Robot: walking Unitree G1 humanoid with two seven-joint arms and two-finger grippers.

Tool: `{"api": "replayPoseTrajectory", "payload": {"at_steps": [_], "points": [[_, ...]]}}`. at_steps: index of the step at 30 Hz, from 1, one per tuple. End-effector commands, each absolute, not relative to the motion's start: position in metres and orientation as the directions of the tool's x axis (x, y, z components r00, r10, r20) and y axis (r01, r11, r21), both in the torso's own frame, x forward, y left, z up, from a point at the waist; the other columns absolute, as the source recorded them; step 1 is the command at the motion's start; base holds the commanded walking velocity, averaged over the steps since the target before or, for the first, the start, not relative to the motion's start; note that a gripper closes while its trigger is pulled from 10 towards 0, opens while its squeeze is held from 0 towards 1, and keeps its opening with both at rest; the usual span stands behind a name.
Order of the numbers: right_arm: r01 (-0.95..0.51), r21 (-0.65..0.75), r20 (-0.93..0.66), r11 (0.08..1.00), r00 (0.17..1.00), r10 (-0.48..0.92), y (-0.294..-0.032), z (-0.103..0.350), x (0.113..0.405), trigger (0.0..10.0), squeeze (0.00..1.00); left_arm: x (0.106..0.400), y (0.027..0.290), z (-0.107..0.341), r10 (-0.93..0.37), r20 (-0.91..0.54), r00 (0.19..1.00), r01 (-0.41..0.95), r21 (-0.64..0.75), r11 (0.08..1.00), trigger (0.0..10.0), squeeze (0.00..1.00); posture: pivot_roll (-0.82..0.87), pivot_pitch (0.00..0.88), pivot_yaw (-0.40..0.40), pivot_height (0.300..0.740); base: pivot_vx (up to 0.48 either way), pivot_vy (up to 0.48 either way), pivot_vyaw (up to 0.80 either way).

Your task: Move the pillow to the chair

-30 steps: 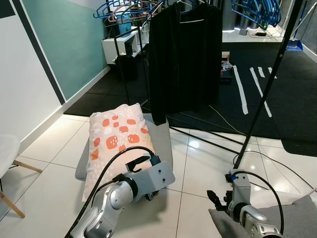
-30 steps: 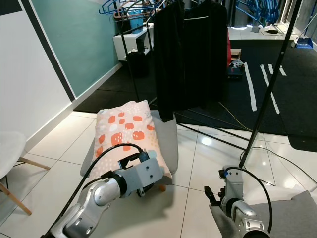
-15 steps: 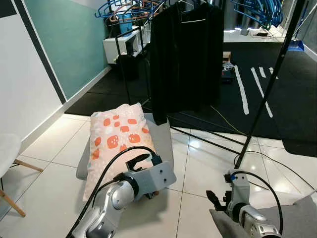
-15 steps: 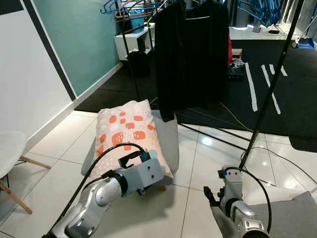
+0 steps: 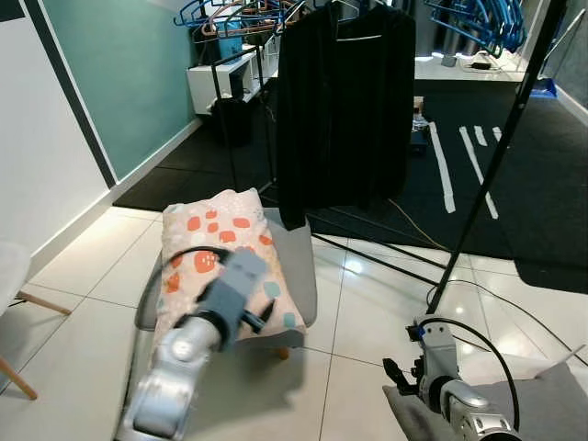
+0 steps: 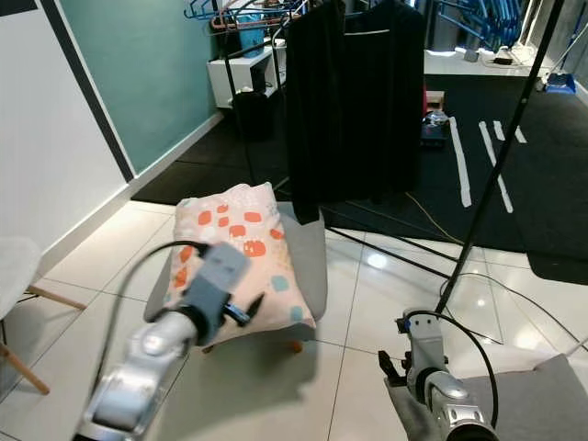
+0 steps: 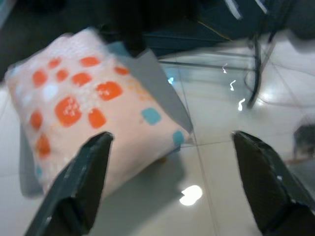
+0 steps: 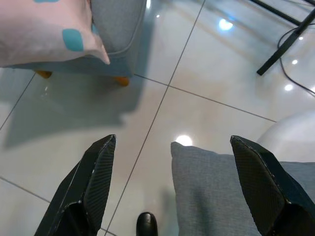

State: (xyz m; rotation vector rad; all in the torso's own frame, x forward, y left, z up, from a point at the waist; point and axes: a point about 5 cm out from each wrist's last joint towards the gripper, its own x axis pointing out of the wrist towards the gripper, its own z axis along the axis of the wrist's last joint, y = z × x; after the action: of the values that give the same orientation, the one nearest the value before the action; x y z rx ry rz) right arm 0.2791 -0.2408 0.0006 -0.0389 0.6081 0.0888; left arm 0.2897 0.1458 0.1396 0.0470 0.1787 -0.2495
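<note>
The left gripper (image 5: 260, 310) hangs over the near end of the pillow (image 5: 216, 253), its two black fingers (image 7: 81, 179) spread wide apart with nothing between them; the arm is blurred in the head views. In the left wrist view the pillow lies below and between the fingertips, apart from both.

The right gripper (image 8: 170, 189) is held low near the floor, its fingers released and wide, grasping nothing. Just beneath it lies one grey cushion (image 8: 231, 196) on the white floor tiles (image 5: 377, 303).

There is one pillow: pale pink with orange and a few teal and white square patches. It lies on one low grey stool (image 6: 308, 262), with its long axis running away from the robot, the far end towards the black garment (image 5: 344, 101) and the near end overhanging the stool's front edge. No writing or label can be read on it.

One white chair (image 5: 11, 276) shows at the robot's left, well apart from the pillow. Beyond, a black garment hangs on a rack (image 5: 220, 101) with blue hangers (image 5: 216, 14) above. Four white tape strips (image 5: 459, 156) mark the dark carpet.
</note>
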Motion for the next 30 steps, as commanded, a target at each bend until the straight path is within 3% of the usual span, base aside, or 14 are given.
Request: {"api": "replayPoseTrajectory", "payload": {"at_steps": [1,2,3,7,11,16,26,30], "points": [[-0.112,0.016,-0.552,0.994,0.827,0.102,-0.233,0.003,0.283,10.0,0.00,0.288,0.165,0.132,-0.178,-0.180,0.967,0.158,-0.121,0.980,10.0,0.00,-0.17,0.035,-0.003,0.740,0.000,0.000,0.00],[-0.112,0.016,-0.552,0.994,0.827,0.102,-0.233,0.003,0.283,10.0,0.00,0.288,0.165,0.132,-0.178,-0.180,0.967,0.158,-0.121,0.980,10.0,0.00,-0.17,0.035,-0.003,0.740,0.000,0.000,0.00],[-0.138,0.089,-0.530,0.986,0.832,0.164,-0.225,0.005,0.287,10.0,0.00,0.285,0.189,0.111,-0.100,-0.190,0.977,0.050,-0.254,0.966,10.0,0.00,-0.17,0.037,-0.004,0.740,0.000,0.000,0.00],[-0.143,0.113,-0.521,0.983,0.834,0.181,-0.223,0.006,0.288,10.0,0.00,0.283,0.195,0.103,-0.087,-0.203,0.975,0.028,-0.277,0.961,10.0,0.00,-0.17,0.037,-0.004,0.740,0.000,0.000,0.00],[-0.198,0.100,-0.523,0.975,0.824,0.221,-0.218,0.008,0.290,10.0,0.00,0.274,0.218,0.074,0.059,-0.290,0.955,-0.107,-0.155,0.982,10.0,0.00,-0.18,0.032,-0.007,0.740,0.000,0.000,0.80],[-0.211,0.095,-0.521,0.973,0.822,0.229,-0.217,0.009,0.292,10.0,0.00,0.268,0.229,0.050,0.146,-0.365,0.920,-0.183,-0.070,0.981,10.0,0.00,-0.19,0.024,-0.006,0.740,0.000,0.000,0.80],[-0.188,0.095,-0.511,0.978,0.834,0.210,-0.219,0.012,0.295,10.0,0.00,0.261,0.228,0.027,0.134,-0.435,0.891,-0.182,-0.069,0.981,10.0,0.00,-0.19,0.010,-0.001,0.740,0.000,0.000,0.80],[-0.148,0.072,-0.522,0.986,0.837,0.163,-0.221,0.012,0.297,10.0,0.00,0.258,0.225,0.019,0.097,-0.449,0.888,-0.147,-0.078,0.986,10.0,0.00,-0.18,0.014,0.000,0.740,0.000,0.000,0.00]]}}
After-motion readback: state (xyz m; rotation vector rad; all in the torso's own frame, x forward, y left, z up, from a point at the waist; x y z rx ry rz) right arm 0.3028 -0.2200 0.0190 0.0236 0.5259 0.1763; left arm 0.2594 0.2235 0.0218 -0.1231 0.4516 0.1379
